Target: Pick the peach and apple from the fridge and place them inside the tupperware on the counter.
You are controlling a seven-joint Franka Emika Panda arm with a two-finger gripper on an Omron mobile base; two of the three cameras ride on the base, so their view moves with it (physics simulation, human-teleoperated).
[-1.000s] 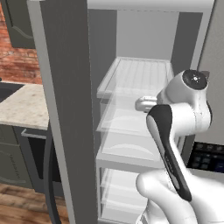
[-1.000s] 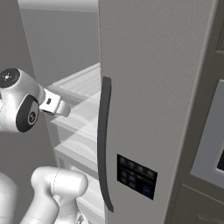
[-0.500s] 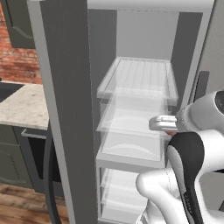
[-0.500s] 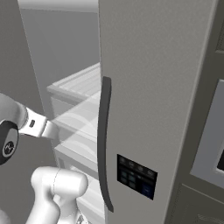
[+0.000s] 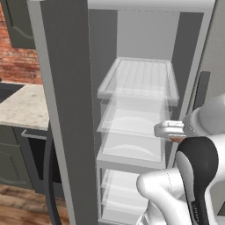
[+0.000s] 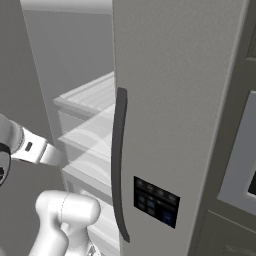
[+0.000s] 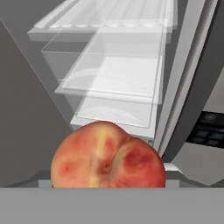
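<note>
The fridge stands open, its left door swung out and its translucent shelves bare. My gripper hovers in front of the middle shelves at the right side of the opening. It is shut on the peach, a red and yellow fruit that hides the fingertips in the hand view. A sliver of the peach shows under the hand. The closed right door carries a dark handle and a black control panel. The apple and the tupperware are out of view.
A speckled counter lies left of the fridge, with a brick wall behind it and dark cabinets below. A built-in appliance front sits right of the fridge. The closed door edge stands close to the arm's right.
The hand has come down and back out of the fridge toward the base, carrying the peach. The fridge doors and shelves have not moved.
</note>
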